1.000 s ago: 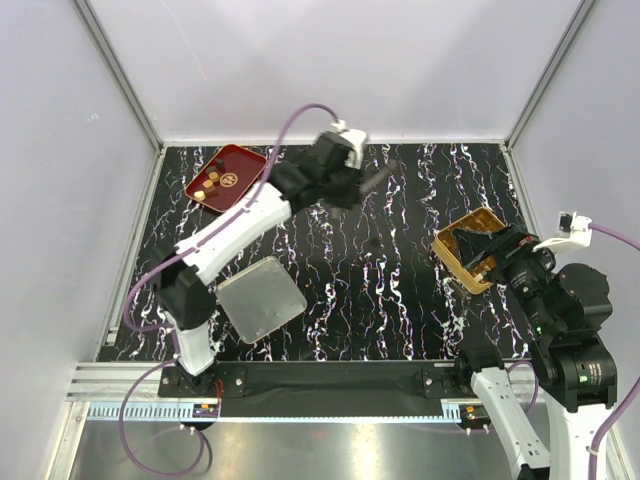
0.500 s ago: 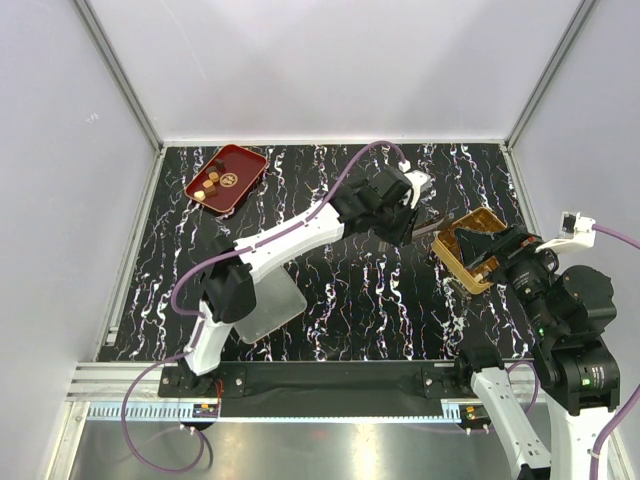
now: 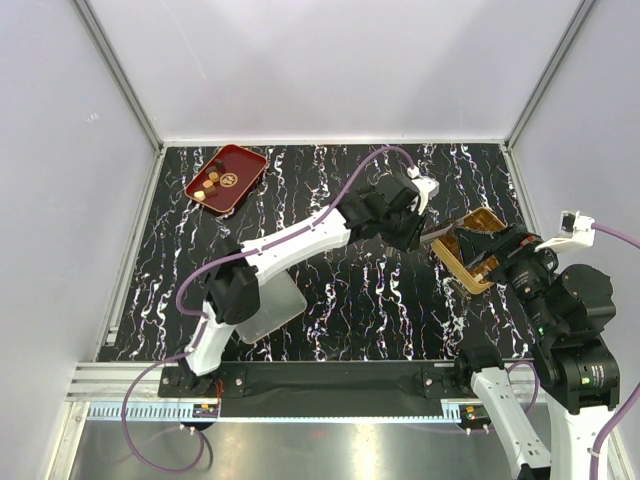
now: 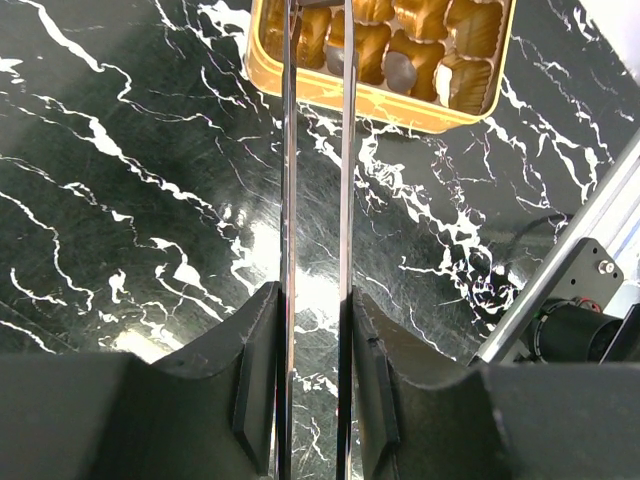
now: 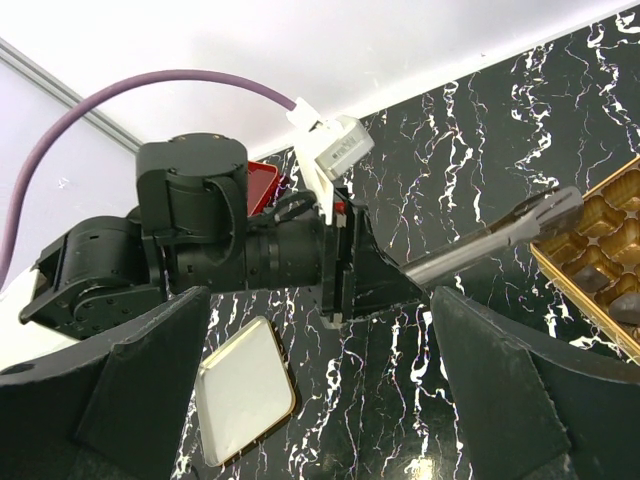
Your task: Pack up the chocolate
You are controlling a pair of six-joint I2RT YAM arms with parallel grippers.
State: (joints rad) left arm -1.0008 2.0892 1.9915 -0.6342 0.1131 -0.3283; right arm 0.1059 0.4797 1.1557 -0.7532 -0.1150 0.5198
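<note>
Several pieces of the chocolate point(image 3: 210, 184) lie in the red tray point(image 3: 245, 160) at the back left. More chocolate point(image 4: 400, 68) sits in the gold compartmented box point(image 3: 447, 256) at the right. My left gripper point(image 3: 424, 226) point(image 4: 315, 300) is shut on a pair of thin metal tongs point(image 4: 288, 150) point(image 5: 480, 240). The tongs' tips reach over the box's far-left corner; I cannot tell whether they hold a piece. My right gripper point(image 5: 320, 400) stands open beside the box with nothing between its fingers.
A silvery square lid point(image 3: 278, 305) point(image 5: 245, 400) lies flat on the black marbled table at the front left, partly under the left arm. The left arm stretches diagonally across the table's middle. White walls and metal rails bound the table.
The left arm has swung from beside the red tray across to the gold box, carrying the tongs. The right arm has not moved.
</note>
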